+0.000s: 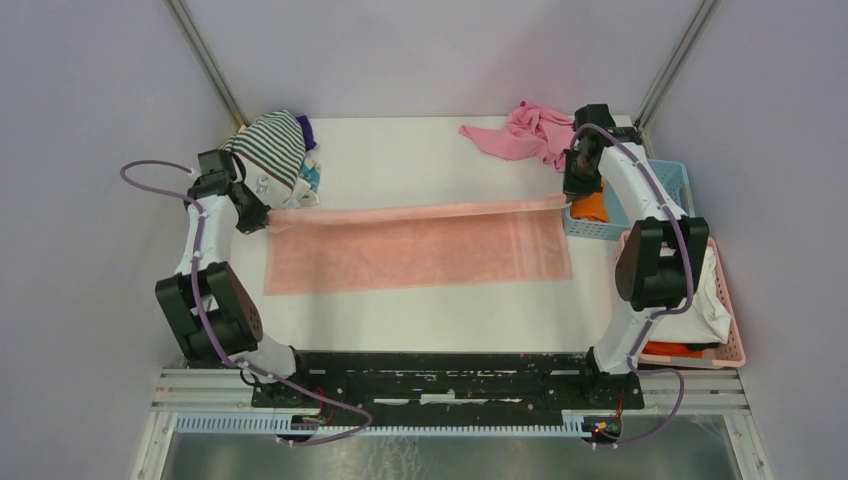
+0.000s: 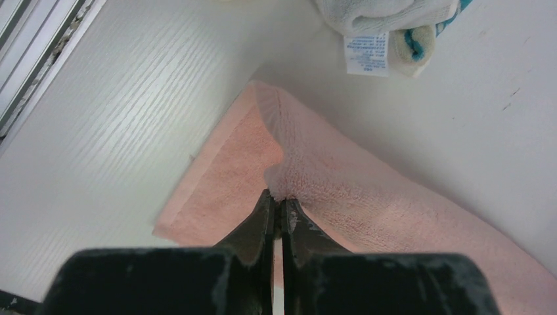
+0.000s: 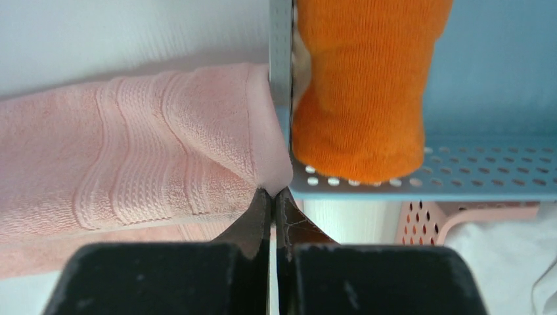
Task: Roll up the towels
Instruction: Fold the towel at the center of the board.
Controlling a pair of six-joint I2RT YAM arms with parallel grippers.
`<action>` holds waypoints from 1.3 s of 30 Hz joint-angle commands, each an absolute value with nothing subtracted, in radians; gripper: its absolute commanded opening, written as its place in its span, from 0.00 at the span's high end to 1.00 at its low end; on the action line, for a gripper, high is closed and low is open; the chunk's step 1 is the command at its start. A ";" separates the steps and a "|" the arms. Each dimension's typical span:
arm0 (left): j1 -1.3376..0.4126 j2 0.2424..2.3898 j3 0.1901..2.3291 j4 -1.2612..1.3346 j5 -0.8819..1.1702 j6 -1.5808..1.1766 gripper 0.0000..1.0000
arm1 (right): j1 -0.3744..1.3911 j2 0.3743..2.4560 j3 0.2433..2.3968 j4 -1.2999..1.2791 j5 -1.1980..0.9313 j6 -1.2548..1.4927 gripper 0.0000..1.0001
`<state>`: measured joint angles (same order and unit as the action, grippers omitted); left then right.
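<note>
A long pale pink towel lies spread across the middle of the table, its far edge folded over and raised a little. My left gripper is shut on that edge's left corner; in the left wrist view the gripper pinches a tuft of the towel. At the right corner, against the blue basket, my right gripper is shut on the towel, and the right wrist view shows the gripper clamping the hem. An orange rolled cloth stands inside that basket.
A heap of striped and white cloths sits at the back left, one with a white label. A hot pink cloth lies at the back right. The blue basket and a pink basket holding white cloth line the right edge.
</note>
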<state>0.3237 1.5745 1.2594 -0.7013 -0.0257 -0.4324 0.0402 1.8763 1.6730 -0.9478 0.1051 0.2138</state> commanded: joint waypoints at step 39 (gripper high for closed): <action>0.351 1.144 0.965 -0.704 -0.126 -0.512 0.28 | 0.057 1.381 1.139 -0.807 0.078 0.396 0.40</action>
<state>0.3595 1.2297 0.8967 -0.7109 -0.1955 -0.4778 0.0368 1.4837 1.0695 -0.8371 0.1093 0.4221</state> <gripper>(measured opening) 0.680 0.579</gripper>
